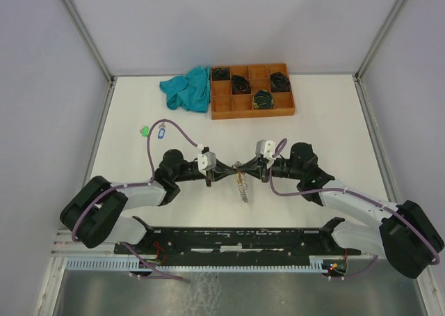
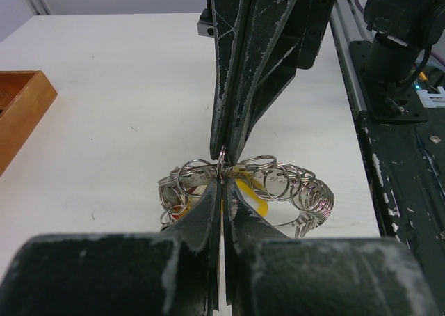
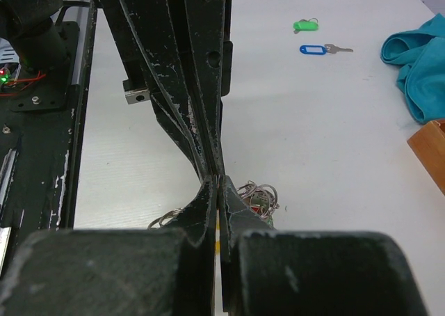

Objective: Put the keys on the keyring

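The keyring (image 2: 281, 185), a silvery loop strung with several small rings and a yellow segment (image 2: 254, 195), hangs just above the table between both arms. My left gripper (image 2: 222, 175) is shut on its wire at the top. My right gripper (image 3: 217, 181) faces it tip to tip and is also shut on the keyring (image 3: 259, 195). From above, the bundle (image 1: 241, 186) dangles below the meeting point of the left gripper (image 1: 226, 168) and right gripper (image 1: 252, 167). Two keys lie loose at the far left: a green-tagged one (image 1: 144, 129) (image 3: 304, 26) and a blue-tagged one (image 1: 161, 130) (image 3: 316, 49).
An orange-brown tray (image 1: 229, 108) with black coiled bundles stands at the back centre, its corner (image 3: 431, 149) also seen from the right wrist. A teal cloth (image 1: 188, 88) lies left of it. The black base rail (image 1: 236, 243) runs along the near edge.
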Controlling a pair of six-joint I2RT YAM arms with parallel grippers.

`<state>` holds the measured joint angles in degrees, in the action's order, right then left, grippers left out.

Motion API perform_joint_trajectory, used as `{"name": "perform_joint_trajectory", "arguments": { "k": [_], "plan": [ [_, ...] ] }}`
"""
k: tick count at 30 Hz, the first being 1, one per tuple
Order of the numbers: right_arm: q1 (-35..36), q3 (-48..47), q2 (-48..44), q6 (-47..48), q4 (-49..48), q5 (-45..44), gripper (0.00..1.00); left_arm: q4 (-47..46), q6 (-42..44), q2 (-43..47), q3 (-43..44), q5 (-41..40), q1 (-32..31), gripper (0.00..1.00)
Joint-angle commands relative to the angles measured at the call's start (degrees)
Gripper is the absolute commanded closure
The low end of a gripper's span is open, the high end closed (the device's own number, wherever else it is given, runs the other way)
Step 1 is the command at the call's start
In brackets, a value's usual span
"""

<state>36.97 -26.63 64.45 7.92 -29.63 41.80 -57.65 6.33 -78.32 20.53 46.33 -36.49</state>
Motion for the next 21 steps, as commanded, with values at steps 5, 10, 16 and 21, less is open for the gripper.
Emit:
{"name": "perform_joint_trajectory", "arguments": {
  "k": [5,10,16,21],
  "plan": [
    [-0.5,-0.8,-2.2,-1.2,-6.8,-0.9,0.99,0.0,-1.6,-0.2,-0.5,-2.9,0.1,0.97],
    [-0.6,-3.2,-1.5,1.7,4.6,0.5,0.99,11.7,3.9,4.3,1.7,-5.3,0.1,0.97],
    [-0.6,-5.4,0.2,3.9,13.2,0.7,0.89,16.1,5.8,7.1,2.1,-6.1,0.1,0.97],
    [-0.6,-7.3,1.2,5.0,16.8,1.2,0.99,16.5,5.8,6.7,2.5,-4.9,0.1,0.97]
  ]
}}
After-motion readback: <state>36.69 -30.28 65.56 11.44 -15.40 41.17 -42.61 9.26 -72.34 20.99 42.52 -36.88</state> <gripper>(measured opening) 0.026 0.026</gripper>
